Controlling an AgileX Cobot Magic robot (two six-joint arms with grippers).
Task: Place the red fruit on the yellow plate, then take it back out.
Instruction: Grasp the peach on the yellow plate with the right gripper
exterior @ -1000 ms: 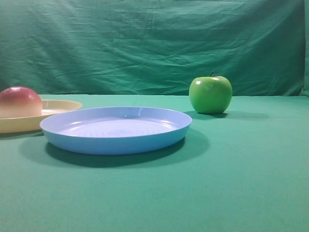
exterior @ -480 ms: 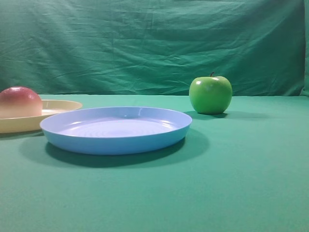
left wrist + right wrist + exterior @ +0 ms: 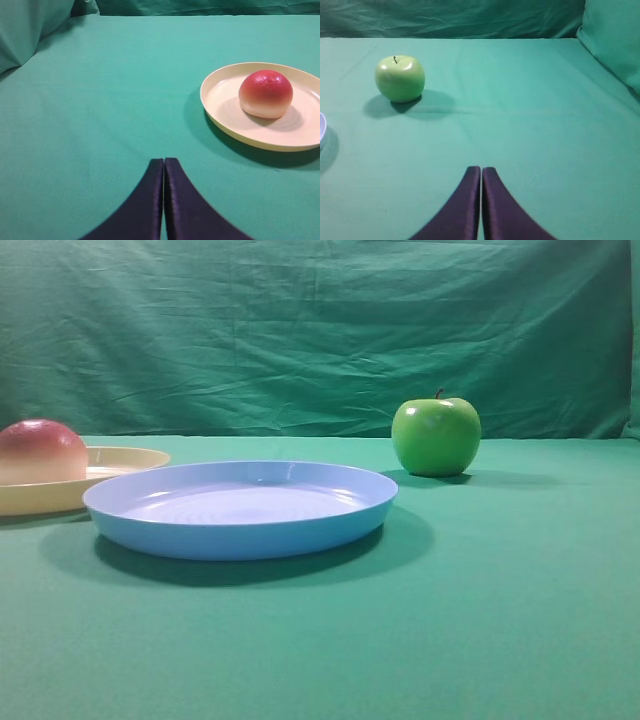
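the red fruit (image 3: 265, 93) sits on the yellow plate (image 3: 220, 100) at the far left of the scene, ahead and right of the left gripper (image 3: 164, 165), whose jaws are pressed together and empty, so that arm seems nearer than the equally closed right gripper (image 3: 481, 172).

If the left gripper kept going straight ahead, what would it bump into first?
Probably nothing: the shut left gripper points over bare green cloth. The yellow plate with the red fruit sits off to its right.
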